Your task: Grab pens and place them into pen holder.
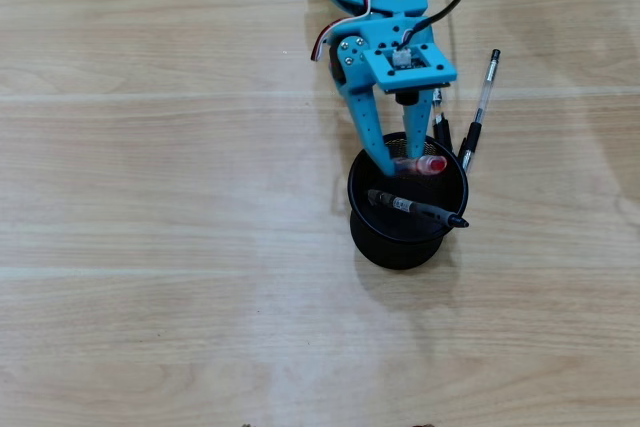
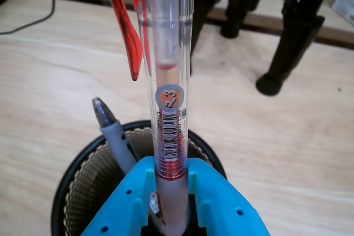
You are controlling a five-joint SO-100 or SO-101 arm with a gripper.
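- We are holding a red gel pen [image 2: 167, 81] in the blue pincer [image 1: 408, 163], which is closed on the barrel, with the pen right over the mouth of the black mesh pen holder [image 1: 362, 232].
- We are judging that the step goes best if we tilt the pen more upright and lower its tip inside the rim before opening, since a pen lying across the rim could roll out.
- We are also watching the black pen [image 1: 418, 209] already resting slanted in the holder, which could block the red one.
- In the overhead view we are seeing another black pen [image 1: 480, 112] lying on the tabletop [image 1: 150, 197] just right of the holder, which the wrist view is not showing.
- In the wrist view we are seeing the pincer's grip on the pen barrel, the barcode label [image 2: 170, 128] and the red clip [image 2: 126, 26], which are unreadable from above.
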